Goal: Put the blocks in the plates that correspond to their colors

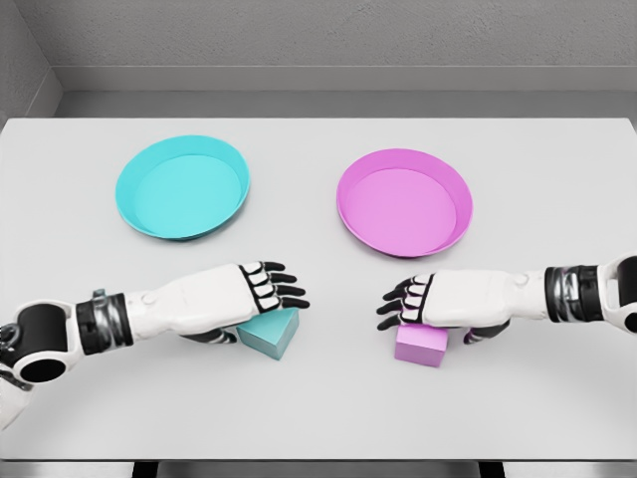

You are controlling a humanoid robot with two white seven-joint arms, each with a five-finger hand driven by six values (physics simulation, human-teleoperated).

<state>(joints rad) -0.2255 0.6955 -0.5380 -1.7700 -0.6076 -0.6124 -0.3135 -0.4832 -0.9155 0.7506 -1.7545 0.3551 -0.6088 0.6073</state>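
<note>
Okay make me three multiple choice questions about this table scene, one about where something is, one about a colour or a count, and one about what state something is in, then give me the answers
1. Where is the pink block?
A. Inside the pink plate
B. On the table under the right hand
C. Beside the cyan plate

2. How many plates are on the table?
A. One
B. Two
C. Three

3. What state are the plates in?
A. Both empty
B. Each holds a block
C. Only the cyan one holds a block

Answers:
1. B: the pink block sits on the table beneath the right hand.
2. B: only a cyan plate and a pink plate show.
3. A: the cyan block lies under the left hand, so neither block is in a plate.
</note>
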